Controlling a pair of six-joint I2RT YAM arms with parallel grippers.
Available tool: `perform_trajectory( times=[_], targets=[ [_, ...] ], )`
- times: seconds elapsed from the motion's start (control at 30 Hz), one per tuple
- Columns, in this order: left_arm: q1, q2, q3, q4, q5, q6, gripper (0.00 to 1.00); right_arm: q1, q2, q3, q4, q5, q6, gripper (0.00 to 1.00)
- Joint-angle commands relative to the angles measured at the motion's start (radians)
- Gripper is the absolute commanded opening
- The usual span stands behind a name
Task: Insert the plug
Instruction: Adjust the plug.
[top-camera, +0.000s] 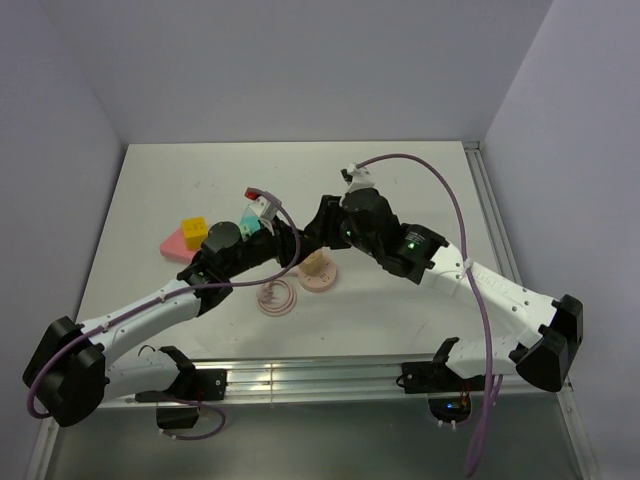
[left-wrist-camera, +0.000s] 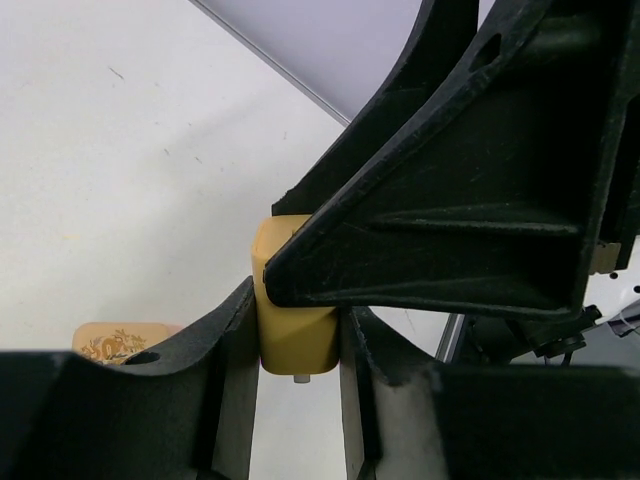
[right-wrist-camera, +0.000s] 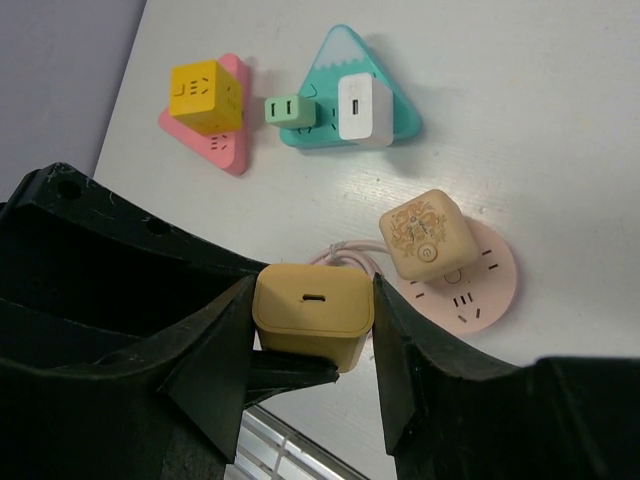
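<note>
A mustard-yellow plug (right-wrist-camera: 313, 308) is held in the air between both grippers. My right gripper (right-wrist-camera: 313, 300) is shut on its sides, the USB-port face toward the camera. My left gripper (left-wrist-camera: 295, 330) is shut on the same plug (left-wrist-camera: 292, 330), whose prong end points down; a right finger (left-wrist-camera: 450, 220) crosses above it. In the top view the grippers meet, left (top-camera: 290, 243) and right (top-camera: 322, 222), and the plug is hidden. Below lies a round pink socket (right-wrist-camera: 480, 290) carrying a beige cube plug (right-wrist-camera: 428, 233).
A teal triangular socket (right-wrist-camera: 345, 60) holds a green plug (right-wrist-camera: 290, 110) and a white plug (right-wrist-camera: 363, 105). A pink triangular socket (right-wrist-camera: 222, 150) holds a yellow cube (right-wrist-camera: 205, 95). A coiled pink cable (top-camera: 277, 297) lies left of the round socket (top-camera: 318, 270).
</note>
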Motion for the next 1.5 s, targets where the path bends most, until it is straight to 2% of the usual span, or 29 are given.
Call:
perform_trajectory(
  times=[0.0, 0.1, 0.23, 0.27, 0.37, 0.47, 0.5, 0.57, 0.67, 0.73, 0.8, 1.23, 1.47],
  targets=[
    [-0.007, -0.029, -0.013, 0.08, -0.006, 0.047, 0.0, -0.001, -0.003, 0.061, -0.025, -0.053, -0.024, 0.0],
    [-0.007, -0.044, -0.039, 0.114, 0.002, 0.057, 0.0, -0.002, -0.006, 0.069, -0.045, -0.088, -0.041, 0.0],
    [-0.007, -0.047, -0.057, 0.132, 0.001, 0.091, 0.0, -0.014, -0.01, 0.081, -0.069, -0.154, -0.074, 0.09],
    [-0.007, -0.047, -0.068, 0.148, -0.006, 0.099, 0.0, -0.017, -0.009, 0.089, -0.083, -0.166, -0.08, 0.15],
    [-0.007, -0.062, -0.097, 0.171, -0.019, 0.133, 0.0, -0.028, -0.009, 0.103, -0.109, -0.195, -0.083, 0.19],
    [-0.007, -0.067, -0.1, 0.169, -0.024, 0.172, 0.0, -0.04, -0.009, 0.121, -0.143, -0.22, -0.084, 0.28],
    [-0.007, -0.067, -0.102, 0.162, -0.03, 0.182, 0.0, -0.043, -0.01, 0.126, -0.149, -0.226, -0.087, 0.37],
    [-0.007, -0.067, -0.111, 0.166, -0.033, 0.206, 0.0, -0.051, -0.01, 0.139, -0.174, -0.235, -0.09, 0.46],
    [-0.007, -0.072, -0.134, 0.192, -0.033, 0.231, 0.0, -0.059, -0.015, 0.152, -0.2, -0.246, -0.09, 0.58],
    [-0.007, -0.072, -0.143, 0.211, -0.026, 0.248, 0.0, -0.063, -0.014, 0.164, -0.217, -0.257, -0.09, 0.62],
    [-0.007, -0.067, -0.146, 0.211, -0.01, 0.271, 0.0, -0.065, -0.001, 0.191, -0.256, -0.269, -0.085, 0.71],
    [-0.009, -0.101, -0.208, 0.26, 0.085, 0.412, 0.0, -0.116, 0.14, 0.394, -0.528, -0.384, -0.116, 0.79],
    [-0.01, -0.119, -0.234, 0.309, 0.14, 0.418, 0.0, -0.139, 0.175, 0.389, -0.527, -0.448, -0.137, 0.82]
  ],
)
